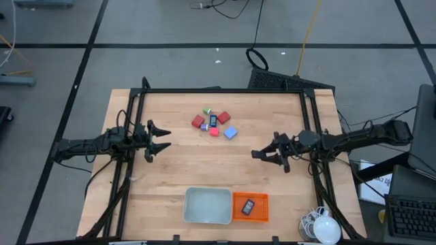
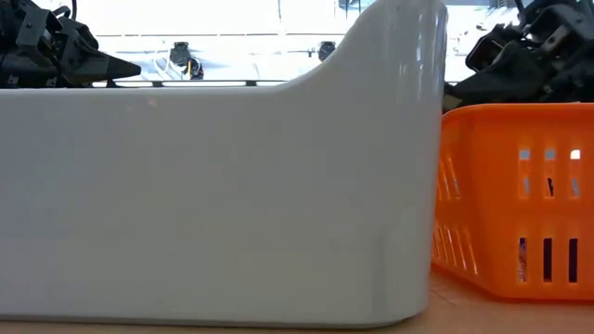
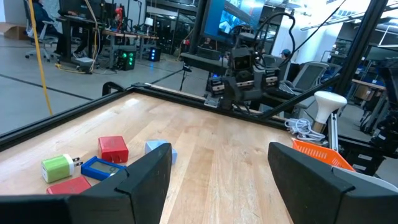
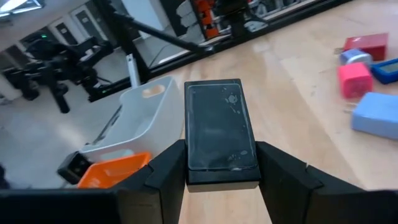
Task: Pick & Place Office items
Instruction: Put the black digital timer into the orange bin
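R claw [image 4: 219, 177] grips flat black item [image 4: 219, 130], mid-right over bench [image 1: 170, 170]. L claw [image 3: 217, 174] open near left edge. Remaining blocks [image 1: 214, 123] clustered top-centre, open bench all round them.

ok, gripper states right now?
Left gripper: open, empty.
Right gripper: closed on a black flat piece.
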`<act>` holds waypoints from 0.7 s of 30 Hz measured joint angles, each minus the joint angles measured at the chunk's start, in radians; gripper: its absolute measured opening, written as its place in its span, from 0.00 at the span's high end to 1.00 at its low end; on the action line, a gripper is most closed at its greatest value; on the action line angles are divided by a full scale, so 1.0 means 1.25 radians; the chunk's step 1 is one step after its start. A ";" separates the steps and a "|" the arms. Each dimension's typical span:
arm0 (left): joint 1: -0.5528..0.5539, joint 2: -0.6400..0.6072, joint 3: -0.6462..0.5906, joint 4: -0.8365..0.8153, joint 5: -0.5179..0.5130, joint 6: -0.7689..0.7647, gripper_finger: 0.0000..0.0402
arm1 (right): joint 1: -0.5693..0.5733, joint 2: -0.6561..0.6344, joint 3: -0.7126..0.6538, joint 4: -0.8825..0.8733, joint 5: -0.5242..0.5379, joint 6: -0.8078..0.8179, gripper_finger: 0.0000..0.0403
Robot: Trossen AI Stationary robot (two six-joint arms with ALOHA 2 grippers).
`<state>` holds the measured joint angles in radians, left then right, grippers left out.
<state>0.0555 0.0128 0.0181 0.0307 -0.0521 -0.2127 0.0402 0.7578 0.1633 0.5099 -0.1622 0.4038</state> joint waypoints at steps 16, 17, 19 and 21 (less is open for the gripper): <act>0.000 0.000 0.000 0.000 0.000 0.000 0.32 | 0.209 0.000 0.000 0.089 0.003 0.003 0.59; 0.000 0.000 0.000 0.000 0.000 0.000 0.33 | 0.224 0.000 0.000 0.097 0.003 0.003 0.59; 0.000 0.000 0.000 0.000 0.000 0.000 0.33 | 0.253 0.000 0.000 0.110 0.004 0.003 0.59; 0.000 0.000 0.000 0.000 0.000 0.000 0.33 | 0.283 0.000 0.000 0.115 0.005 0.003 0.59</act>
<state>0.0558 0.0129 0.0181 0.0307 -0.0521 -0.2128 0.3941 0.7579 0.1633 0.6540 -0.1558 0.4072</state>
